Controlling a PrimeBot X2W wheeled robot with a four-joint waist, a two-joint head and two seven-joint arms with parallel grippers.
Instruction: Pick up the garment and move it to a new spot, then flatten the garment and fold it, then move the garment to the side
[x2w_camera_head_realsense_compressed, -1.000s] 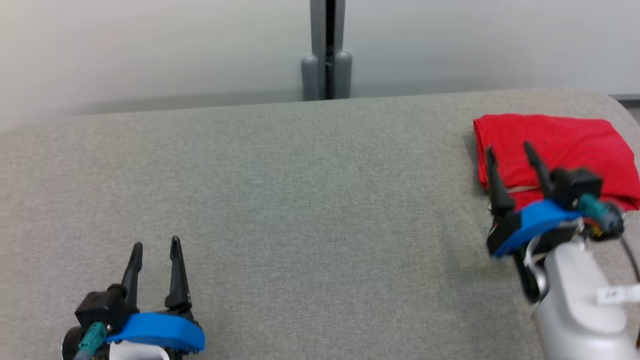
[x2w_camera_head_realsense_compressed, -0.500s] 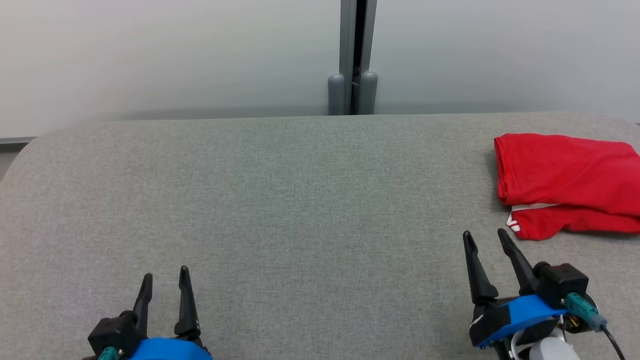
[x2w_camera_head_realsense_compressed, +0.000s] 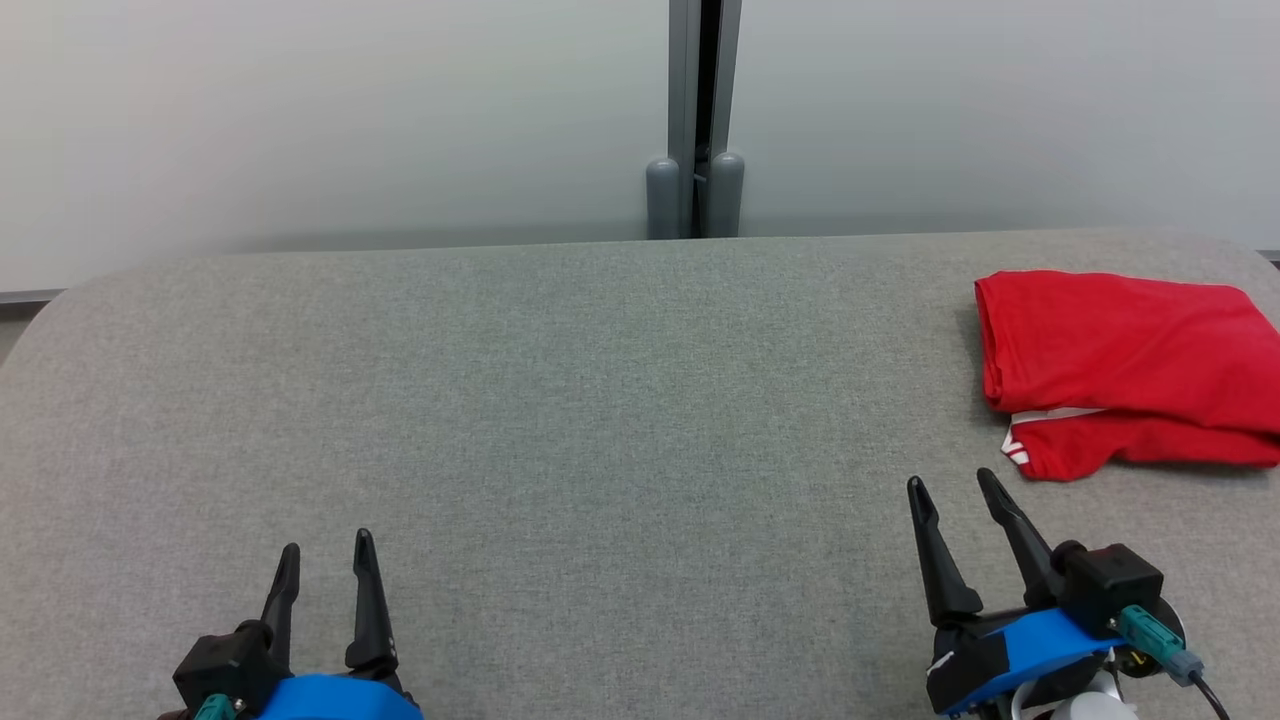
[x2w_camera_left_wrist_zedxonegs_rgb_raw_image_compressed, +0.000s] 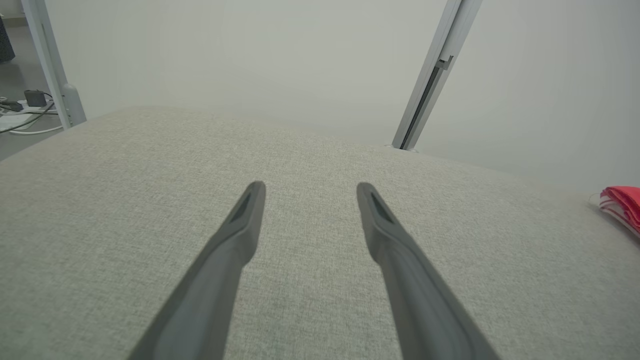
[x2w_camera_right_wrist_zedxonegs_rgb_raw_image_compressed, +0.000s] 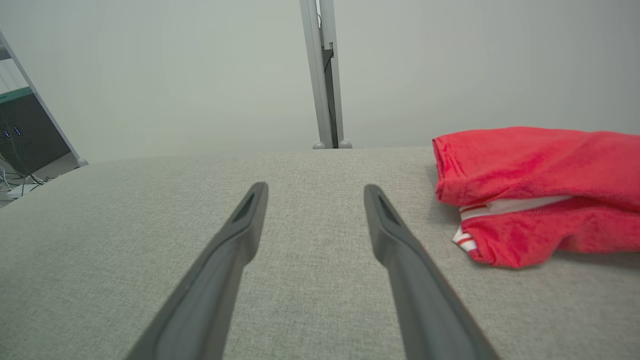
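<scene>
R gripper (x2w_camera_head_realsense_compressed: 950, 478) has pulled back off the garment (x2w_camera_head_realsense_compressed: 1120, 340) to rest, jaws wide, empty; L gripper (x2w_camera_head_realsense_compressed: 326, 541) same, idle. Garment lies folded at far R of table (x2w_camera_head_realsense_compressed: 600, 400), so I reckon task's done. Long axis runs L–R, fold edge facing centre, striped hem nearest me.

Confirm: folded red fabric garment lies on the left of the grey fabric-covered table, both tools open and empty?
Wrong side: the head view shows the folded red fabric garment on the right of the grey fabric-covered table. The left tool and the right tool are open and empty.
</scene>
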